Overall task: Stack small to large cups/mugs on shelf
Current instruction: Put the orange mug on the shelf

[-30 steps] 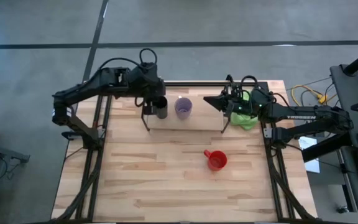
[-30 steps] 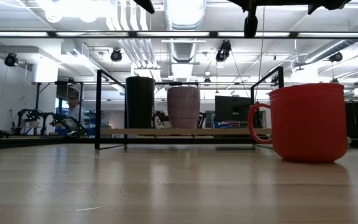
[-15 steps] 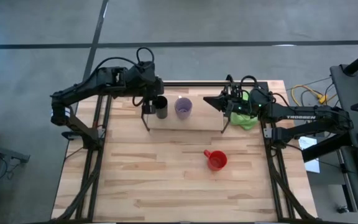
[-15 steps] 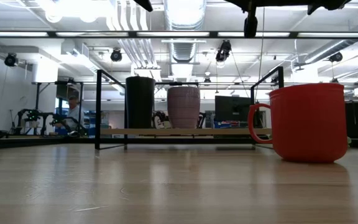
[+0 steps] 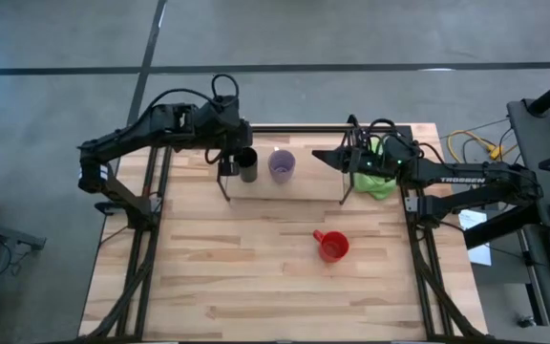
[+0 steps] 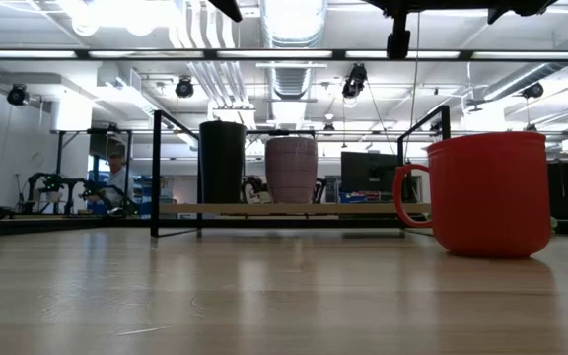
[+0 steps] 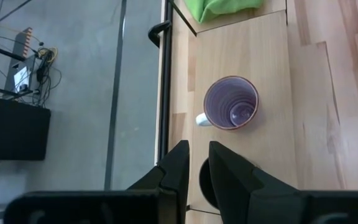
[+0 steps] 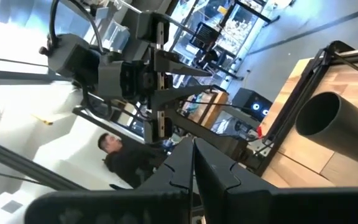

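Note:
The black tumbler [image 5: 247, 168] [image 6: 222, 162] and the pale purple cup [image 5: 282, 164] [image 6: 292, 169] stand upright side by side on the shelf's wooden board [image 5: 308, 177] [image 6: 294, 208]. The red mug [image 5: 333, 247] [image 6: 488, 193] stands on the table nearer the front, its handle toward the left. My left gripper [image 7: 197, 152] [image 5: 229, 162] hovers above the tumbler's rim [image 7: 205, 182] with a narrow gap between its fingers, touching nothing. My right gripper [image 8: 193, 148] [image 5: 319, 155] is shut and empty above the shelf's right end.
A bright green cloth [image 5: 378, 174] [image 7: 219, 9] lies at the table's far right, under my right arm. The shelf's thin black rods [image 6: 154, 173] rise around the board. A person [image 8: 120, 158] shows in the room beyond the table.

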Motion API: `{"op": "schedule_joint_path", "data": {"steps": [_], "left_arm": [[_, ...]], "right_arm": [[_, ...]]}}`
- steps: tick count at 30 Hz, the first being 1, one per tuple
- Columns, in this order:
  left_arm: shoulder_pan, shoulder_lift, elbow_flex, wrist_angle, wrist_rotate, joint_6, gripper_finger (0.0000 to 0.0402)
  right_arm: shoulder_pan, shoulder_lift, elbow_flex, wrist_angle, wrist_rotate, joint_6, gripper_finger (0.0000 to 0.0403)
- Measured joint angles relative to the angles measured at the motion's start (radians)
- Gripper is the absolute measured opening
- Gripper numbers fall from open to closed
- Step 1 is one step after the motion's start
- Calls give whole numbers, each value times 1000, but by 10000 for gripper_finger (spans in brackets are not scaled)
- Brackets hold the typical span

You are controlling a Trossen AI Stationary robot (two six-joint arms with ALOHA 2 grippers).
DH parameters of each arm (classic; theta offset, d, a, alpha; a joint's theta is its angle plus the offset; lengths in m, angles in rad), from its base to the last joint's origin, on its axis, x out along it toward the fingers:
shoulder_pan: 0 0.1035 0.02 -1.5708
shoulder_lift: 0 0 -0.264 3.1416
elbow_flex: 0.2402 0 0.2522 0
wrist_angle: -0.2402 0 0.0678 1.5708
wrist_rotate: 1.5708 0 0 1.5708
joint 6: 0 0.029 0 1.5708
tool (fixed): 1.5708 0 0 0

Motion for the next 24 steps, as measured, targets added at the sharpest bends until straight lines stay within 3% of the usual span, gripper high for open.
{"op": "schedule_joint_path", "data": {"steps": [10, 18, 24], "left_arm": [[0, 0, -2, 0, 0, 4, 48], [0, 0, -2, 0, 0, 4, 48], [0, 0, -2, 0, 0, 5, 48]], "right_arm": [[0, 0, 0, 2, 0, 30, 9], [0, 0, 0, -32, 33, -114, 9], [-7, 0, 0, -101, 79, 213, 9]]}}
